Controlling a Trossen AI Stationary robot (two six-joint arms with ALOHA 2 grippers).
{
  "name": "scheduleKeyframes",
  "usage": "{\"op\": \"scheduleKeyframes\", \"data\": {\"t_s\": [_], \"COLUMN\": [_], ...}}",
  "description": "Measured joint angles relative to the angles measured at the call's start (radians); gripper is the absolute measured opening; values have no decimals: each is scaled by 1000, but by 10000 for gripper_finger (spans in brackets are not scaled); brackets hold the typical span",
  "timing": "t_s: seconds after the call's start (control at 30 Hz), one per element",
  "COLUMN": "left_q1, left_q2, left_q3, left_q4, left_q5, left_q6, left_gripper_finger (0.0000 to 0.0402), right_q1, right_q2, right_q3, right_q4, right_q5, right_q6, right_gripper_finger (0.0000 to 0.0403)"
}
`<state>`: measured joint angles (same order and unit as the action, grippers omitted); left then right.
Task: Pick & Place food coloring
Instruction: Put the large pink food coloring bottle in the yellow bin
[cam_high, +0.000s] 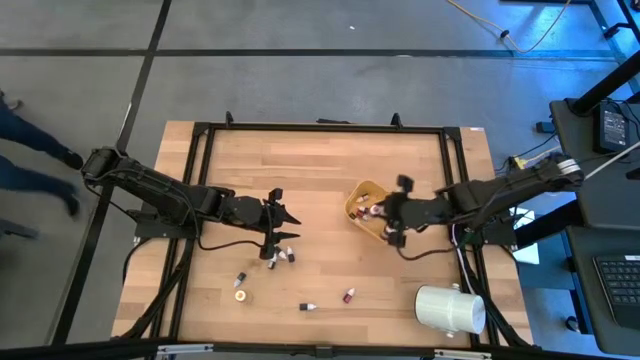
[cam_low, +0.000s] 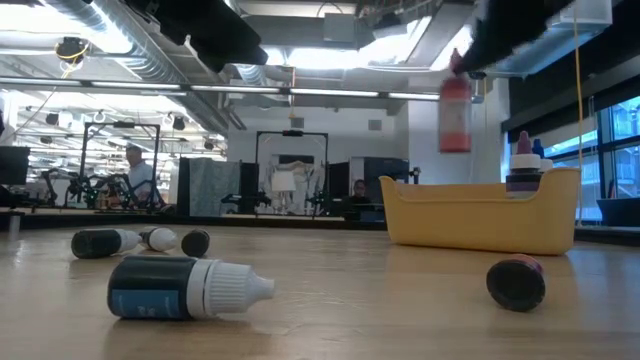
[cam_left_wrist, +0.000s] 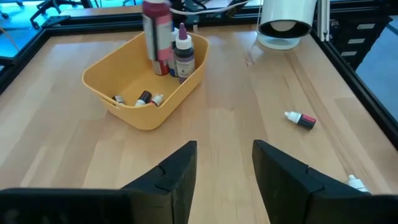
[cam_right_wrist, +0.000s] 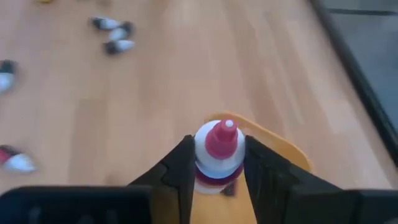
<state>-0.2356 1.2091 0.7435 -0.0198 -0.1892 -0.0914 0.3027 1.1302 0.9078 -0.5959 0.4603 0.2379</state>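
Right wrist view shows the right gripper clamped on a red-capped food coloring bottle above the yellow bowl's rim, so releasing off-centre could tip it outside, while the left gripper waits beside the bowl, jaws apart.

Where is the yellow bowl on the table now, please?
In the high view the yellow bowl sits right of the table's centre, under the right gripper, which holds a red-capped bottle over it.
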Motion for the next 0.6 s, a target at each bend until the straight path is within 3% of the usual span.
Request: {"op": "scheduleKeyframes", "data": {"t_s": [0.17,0.3,0.6], "left_q1": [0,0,0], "left_q2": [0,0,0], "left_q3": [0,0,0], "left_q4": [0,0,1], "left_q5": [0,0,0], "left_q6": [0,0,0], "left_gripper_finger": [151,154,150], "right_q1": [-37,-84,-154], "right_q2": [-112,-150,-151], "right_q3": [-165,-270,-352], "right_q4": [20,121,144], "right_q5": [61,33,-25], "right_q6": [76,83,104], "right_gripper_finger": [117,118,119]}}
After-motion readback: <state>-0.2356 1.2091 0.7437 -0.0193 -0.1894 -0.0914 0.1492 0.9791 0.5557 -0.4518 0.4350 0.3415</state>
